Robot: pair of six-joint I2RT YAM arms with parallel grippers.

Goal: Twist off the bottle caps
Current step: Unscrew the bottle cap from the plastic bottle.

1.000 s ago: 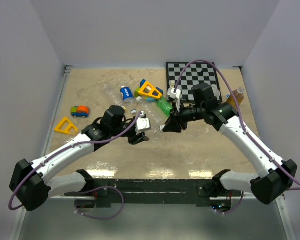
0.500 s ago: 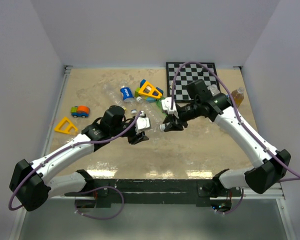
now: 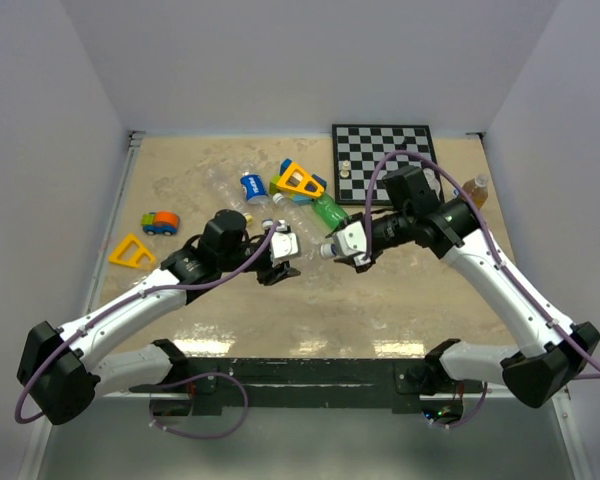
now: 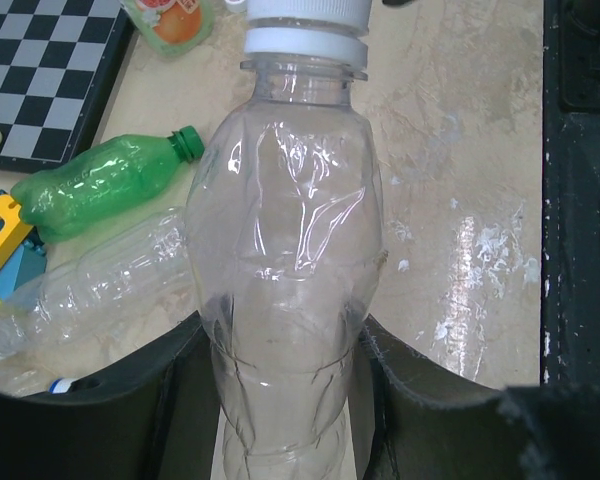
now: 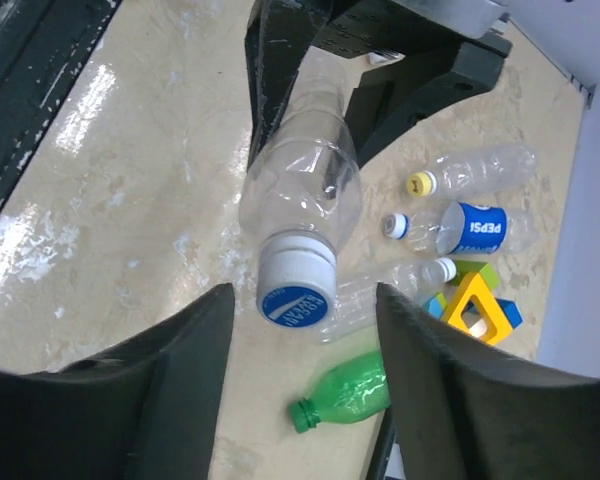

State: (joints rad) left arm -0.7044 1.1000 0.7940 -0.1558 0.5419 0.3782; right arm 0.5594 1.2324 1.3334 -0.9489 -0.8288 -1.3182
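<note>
My left gripper is shut on the lower body of a clear plastic bottle and holds it level above the table, neck pointing at the right arm. Its white bottle cap with a blue top sits on the neck. My right gripper is open, with a finger on each side of the cap and a gap to both. In the top view the left gripper and the right gripper face each other mid-table, the cap between them.
On the table behind lie a green capped bottle, a Pepsi-labelled bottle, a clear bottle with a yellow cap and coloured toy blocks. A chessboard and an amber bottle stand back right; a toy car and a yellow triangle are on the left.
My right gripper has opened and let go of the cap, and its wrist has rolled round. The left gripper still holds the bottle in the same place.
</note>
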